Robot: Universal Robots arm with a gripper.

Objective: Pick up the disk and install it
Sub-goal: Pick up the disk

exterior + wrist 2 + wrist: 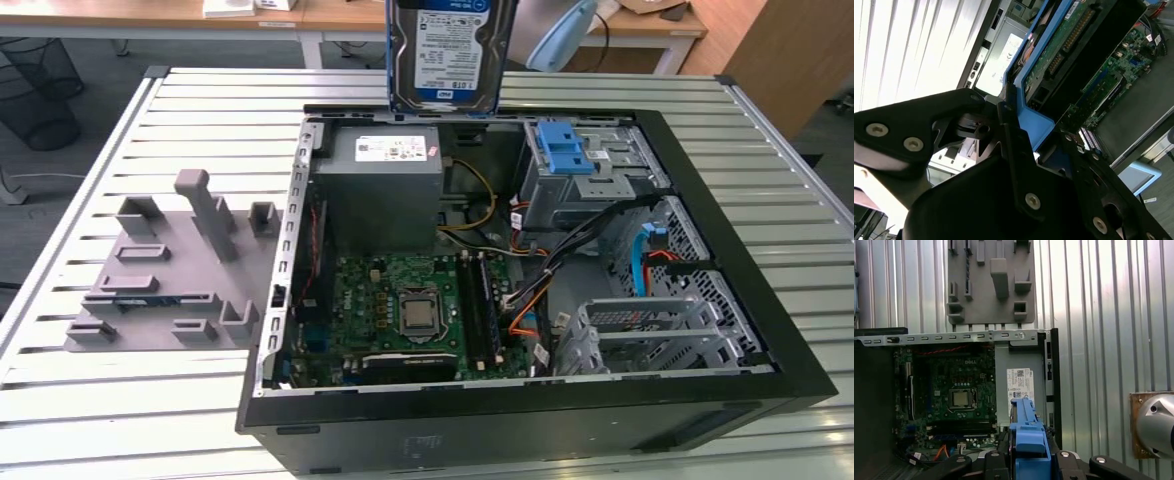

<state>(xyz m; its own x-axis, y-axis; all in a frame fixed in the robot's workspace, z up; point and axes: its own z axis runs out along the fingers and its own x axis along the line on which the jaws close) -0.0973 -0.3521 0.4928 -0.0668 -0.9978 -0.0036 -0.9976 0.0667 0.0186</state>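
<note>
Black hand point(1029, 457) clamped on the blue bracket point(1028, 432) of the flat silver-grey disk point(447, 50), above the black computer case point(747, 330). Likely stiff, weighty and fragile; the bracket edges suit gripping.

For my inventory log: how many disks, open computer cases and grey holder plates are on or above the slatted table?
disk: 1
open computer case: 1
grey holder plate: 1
Total: 3

Printed label point(449, 65) on disk point(450, 48), white sticker point(390, 150) on power supply box point(380, 200); small print not legible.
</note>
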